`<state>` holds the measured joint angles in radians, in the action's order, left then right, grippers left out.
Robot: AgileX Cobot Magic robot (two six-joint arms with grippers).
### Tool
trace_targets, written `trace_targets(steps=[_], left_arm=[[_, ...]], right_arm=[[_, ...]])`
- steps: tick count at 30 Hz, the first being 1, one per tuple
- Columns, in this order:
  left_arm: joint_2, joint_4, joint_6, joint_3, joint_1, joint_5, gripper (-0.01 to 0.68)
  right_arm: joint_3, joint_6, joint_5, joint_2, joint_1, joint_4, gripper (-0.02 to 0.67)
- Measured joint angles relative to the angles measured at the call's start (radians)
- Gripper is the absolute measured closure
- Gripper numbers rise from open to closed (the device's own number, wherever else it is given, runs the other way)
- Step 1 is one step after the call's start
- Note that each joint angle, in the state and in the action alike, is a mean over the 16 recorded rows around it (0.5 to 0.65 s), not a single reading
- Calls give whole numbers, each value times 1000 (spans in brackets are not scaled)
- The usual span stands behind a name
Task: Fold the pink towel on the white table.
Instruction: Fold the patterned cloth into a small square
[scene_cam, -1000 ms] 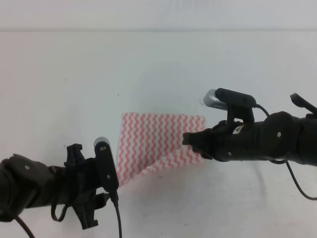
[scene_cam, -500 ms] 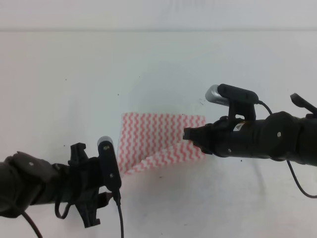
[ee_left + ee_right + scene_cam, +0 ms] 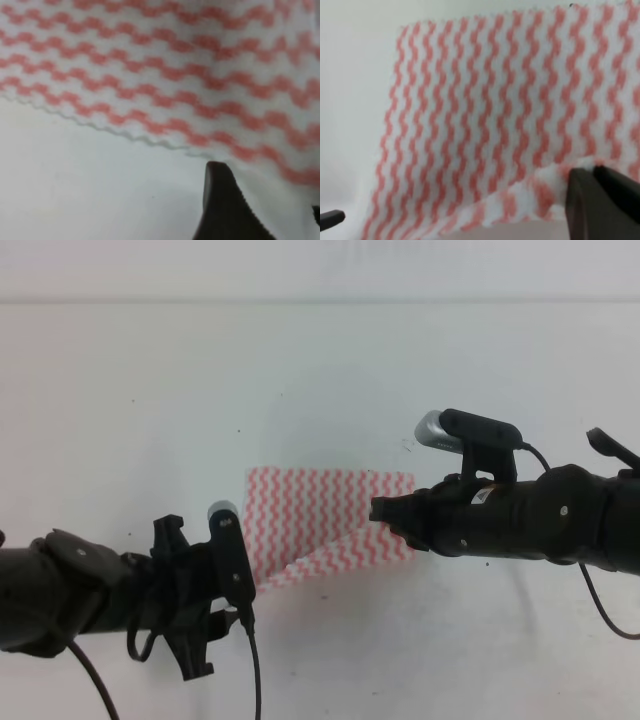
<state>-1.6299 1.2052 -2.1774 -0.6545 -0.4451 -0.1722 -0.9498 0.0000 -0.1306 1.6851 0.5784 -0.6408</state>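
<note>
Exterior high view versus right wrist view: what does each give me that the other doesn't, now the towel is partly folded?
Only the exterior high view shows both arms: the left gripper low at the pink towel's near left corner, the right gripper at its right edge, and the whole white table around them.

Only the right wrist view shows the grip up close: the dark fingertips closed on a raised fold of cloth.

Both show the towel's wavy pink and white stripes and its near edge lifted and turned over the rest.
</note>
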Motion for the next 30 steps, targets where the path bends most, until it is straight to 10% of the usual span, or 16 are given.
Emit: trace_targets(steps=[17, 30], left_arm=[[-9, 13, 8, -8, 0, 8, 615], [22, 118, 18, -23, 0, 36, 676]], right_arm=[[0, 0, -3, 0, 0, 0, 665], [0, 0, -15, 1, 0, 0, 665]])
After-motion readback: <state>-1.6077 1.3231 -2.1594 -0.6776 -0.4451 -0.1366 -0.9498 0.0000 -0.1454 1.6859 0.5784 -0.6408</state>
